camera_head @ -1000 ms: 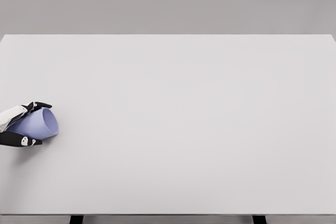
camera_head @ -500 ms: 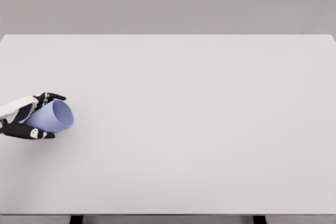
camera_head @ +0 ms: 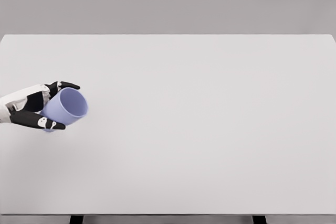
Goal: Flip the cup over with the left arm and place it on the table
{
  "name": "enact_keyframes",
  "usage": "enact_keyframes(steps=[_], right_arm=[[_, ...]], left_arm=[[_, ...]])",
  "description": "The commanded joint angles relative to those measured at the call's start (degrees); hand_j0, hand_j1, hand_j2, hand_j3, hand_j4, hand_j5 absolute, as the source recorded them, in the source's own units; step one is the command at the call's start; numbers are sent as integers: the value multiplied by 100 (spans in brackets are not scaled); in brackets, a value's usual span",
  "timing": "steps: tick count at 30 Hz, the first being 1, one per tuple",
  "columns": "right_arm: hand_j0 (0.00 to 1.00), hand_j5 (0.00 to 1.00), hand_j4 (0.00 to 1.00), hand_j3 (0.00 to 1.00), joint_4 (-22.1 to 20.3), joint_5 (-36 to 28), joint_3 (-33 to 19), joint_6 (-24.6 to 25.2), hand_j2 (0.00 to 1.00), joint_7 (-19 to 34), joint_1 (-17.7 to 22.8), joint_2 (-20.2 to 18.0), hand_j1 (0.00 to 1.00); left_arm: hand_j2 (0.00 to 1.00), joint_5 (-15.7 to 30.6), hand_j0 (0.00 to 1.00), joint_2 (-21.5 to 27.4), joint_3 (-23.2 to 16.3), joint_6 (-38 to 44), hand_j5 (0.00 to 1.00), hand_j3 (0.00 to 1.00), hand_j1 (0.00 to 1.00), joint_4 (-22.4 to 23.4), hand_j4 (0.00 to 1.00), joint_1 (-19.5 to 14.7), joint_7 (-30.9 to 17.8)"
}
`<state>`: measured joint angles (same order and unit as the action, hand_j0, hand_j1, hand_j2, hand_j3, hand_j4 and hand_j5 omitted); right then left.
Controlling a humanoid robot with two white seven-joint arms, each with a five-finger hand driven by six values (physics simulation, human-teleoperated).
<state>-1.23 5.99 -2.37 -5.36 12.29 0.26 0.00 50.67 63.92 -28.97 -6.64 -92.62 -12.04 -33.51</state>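
A light purple cup [camera_head: 65, 108] hangs over the left part of the white table [camera_head: 199, 119], lying on its side with the open mouth turned right and towards me. My left hand [camera_head: 44, 106] comes in from the left edge and is shut on the cup, dark fingers above its rim and the thumb below it. The right arm does not show.
The table's front edge runs along the bottom of the view, with two dark legs [camera_head: 76, 219] below it. A plain grey wall stands behind the far edge.
My left hand has carried the cup to the right and upward, and the cup's mouth has turned more towards me.
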Motion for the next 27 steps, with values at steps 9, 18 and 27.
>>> enact_keyframes(steps=[9, 18, 27], right_arm=[[100, 100, 100, 100, 0, -1, 0, -1, 100, 1, 0, 0, 100], [100, 100, 100, 100, 0, -1, 0, -1, 100, 1, 0, 0, 100], [100, 100, 100, 100, 0, -1, 0, -1, 100, 1, 0, 0, 100]], left_arm=[[70, 628, 70, -872, -30, 58, 70, 70, 70, 912, 70, -387, -149], [70, 733, 70, -1118, -30, 163, 70, 70, 70, 930, 70, -466, -149], [73, 672, 73, -1725, -47, 146, 73, 73, 73, 1334, 73, -747, -149]])
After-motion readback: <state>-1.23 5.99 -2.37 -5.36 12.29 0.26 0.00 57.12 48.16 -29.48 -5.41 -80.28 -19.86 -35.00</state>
